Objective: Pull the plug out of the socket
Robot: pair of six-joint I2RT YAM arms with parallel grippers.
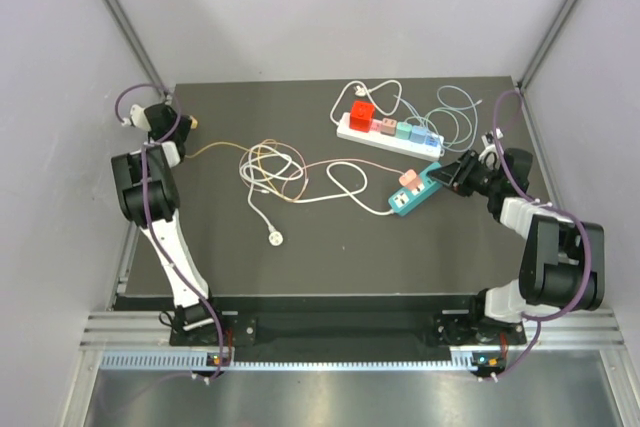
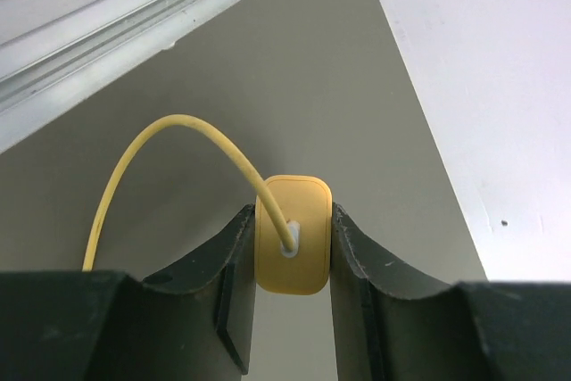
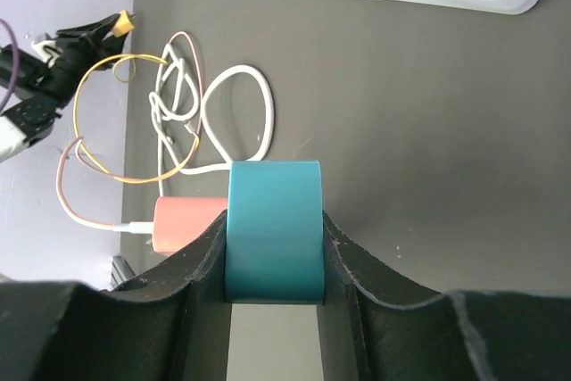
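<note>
Here the left gripper point(image 2: 293, 220) is at the far left corner of the dark bench point(image 1: 330, 257), closed partway on a yellow plug point(image 2: 308, 211), with one finger pressed against each of its sides. The plug is out of any socket and well apart from both power strips. Its yellow cable point(image 2: 152, 144) leaves the middle of the plug face and arcs up and over to the left. In the top view it runs on across the bench toward a loose tangle of white cables point(image 1: 270, 162) near the middle.

On the right side the right gripper point(image 3: 272, 220) is nearly closed around the end of a teal power strip point(image 1: 413, 192), its fingers touching the strip's two long sides. One pink plug point(image 3: 183, 225) sits in this strip, with a thin pink lead running from it into the tangle. At least one other socket on the teal strip is free.

Beyond it, toward the back of the bench, lies a white power strip point(image 1: 348, 127) set at a slant. It carries a row of adapters: a red adapter point(image 1: 362, 113) at its left end, then smaller pastel adapters point(image 1: 403, 132) side by side. More white leads coil behind and to the right of it.

A loose white plug point(image 1: 273, 238) lies on the bench nearer the arms, at the end of one white lead.
</note>
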